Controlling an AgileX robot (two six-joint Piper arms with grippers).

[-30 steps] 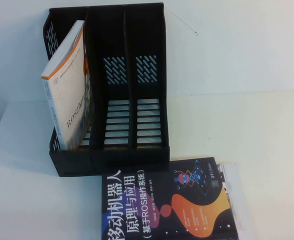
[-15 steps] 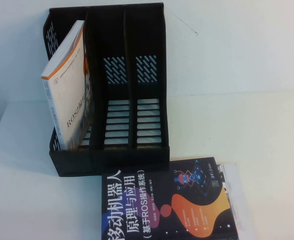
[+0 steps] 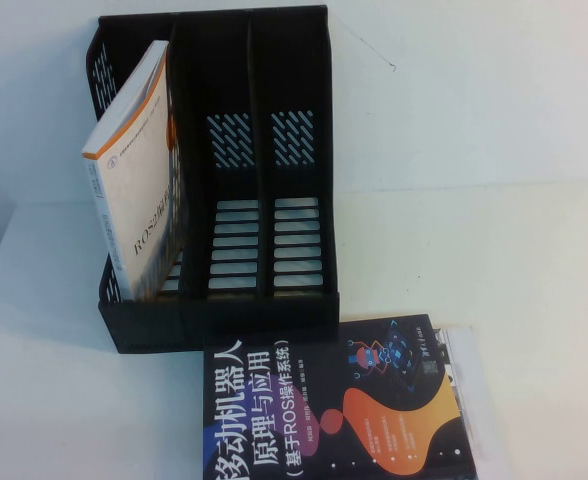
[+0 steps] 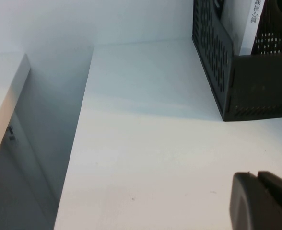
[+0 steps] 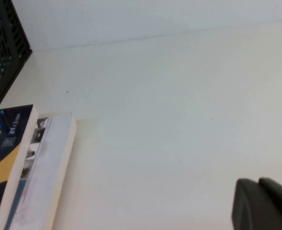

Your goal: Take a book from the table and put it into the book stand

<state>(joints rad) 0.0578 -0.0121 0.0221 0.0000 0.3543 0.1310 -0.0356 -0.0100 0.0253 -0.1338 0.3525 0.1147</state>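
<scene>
While both arms sit clear of the work, no grasp has begun. Book (image 3: 334, 400): flat on bench (image 3: 494, 260), atop a white book (image 3: 471, 400), just before stand (image 3: 224, 200). Left claw (image 4: 258, 201): together, beside the stand. Right claw (image 5: 258, 203): together, near the books. Next: open, reach, grip book.

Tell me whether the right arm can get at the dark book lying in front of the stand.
Probably yes. The dark book lies flat on the table, nothing on top. The right gripper hovers over bare table beside it, jaws closed. The left gripper, also closed, hovers near the book stand.
</scene>
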